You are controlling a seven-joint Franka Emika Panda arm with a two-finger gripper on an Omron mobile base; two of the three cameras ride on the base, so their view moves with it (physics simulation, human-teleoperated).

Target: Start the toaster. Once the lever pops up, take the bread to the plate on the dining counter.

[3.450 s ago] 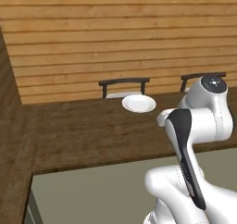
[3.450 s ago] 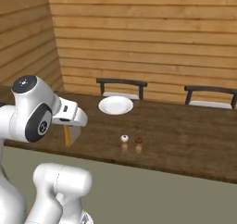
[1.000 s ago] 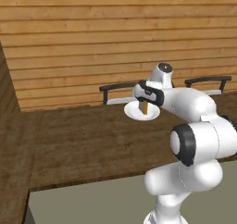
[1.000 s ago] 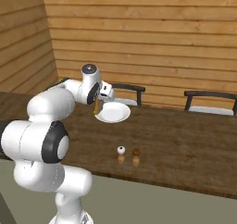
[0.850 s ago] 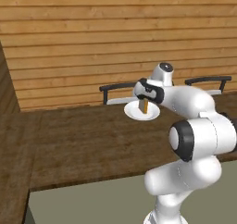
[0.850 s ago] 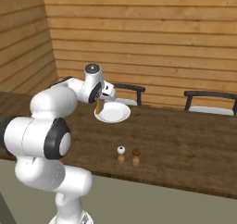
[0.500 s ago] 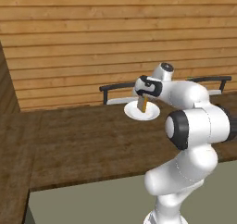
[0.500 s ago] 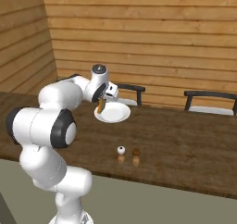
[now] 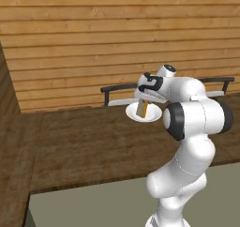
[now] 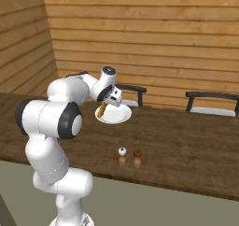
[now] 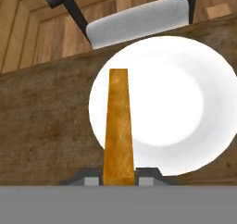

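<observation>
My gripper (image 9: 146, 99) (image 10: 106, 102) (image 11: 118, 174) is shut on the bread (image 9: 144, 109) (image 10: 101, 109) (image 11: 118, 126), a tan slice with a brown crust that hangs edge-on below the hand. Under it lies the white plate (image 9: 155, 115) (image 10: 118, 116) (image 11: 176, 102) on the dark wood dining counter (image 9: 84, 141) (image 10: 186, 145). The slice's lower end is over the plate's left half, close to its surface; I cannot tell whether it touches. The toaster is out of view.
Two small shakers (image 10: 122, 153) (image 10: 137, 154) stand on the counter, nearer than the plate. Dark-framed chairs (image 9: 117, 88) (image 10: 210, 97) (image 11: 139, 19) sit behind the counter's far edge, in front of a wood plank wall.
The arm has stretched out from beside its body to the plate, carrying the bread. Over the last second the hand only settled slightly over the plate.
</observation>
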